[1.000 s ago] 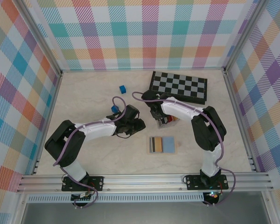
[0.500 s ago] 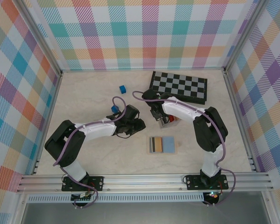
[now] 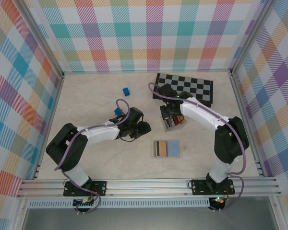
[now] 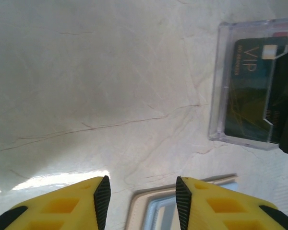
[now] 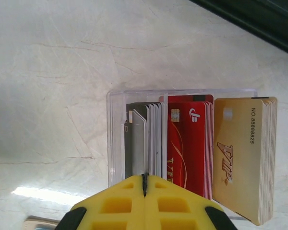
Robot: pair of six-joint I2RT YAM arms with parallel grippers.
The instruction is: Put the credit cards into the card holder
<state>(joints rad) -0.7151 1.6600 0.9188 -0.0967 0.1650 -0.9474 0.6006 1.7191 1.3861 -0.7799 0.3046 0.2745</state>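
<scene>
We note that the right gripper (image 5: 145,184) has shifted above the clear case (image 5: 116,139), clenched; possibly no card is pinched. The credit cards (image 5: 182,143) stand in that case. The card holder (image 3: 166,148) lies open on the desk (image 3: 96,100), near the released left gripper (image 4: 140,196).

My left gripper (image 4: 141,195) hangs with yellow jaws spread over the pale marbled table (image 4: 86,86), the card holder (image 4: 154,214) peeking between them, and a clear case (image 4: 220,86) holding a dark VIP card (image 4: 249,91) lies at upper right.
</scene>
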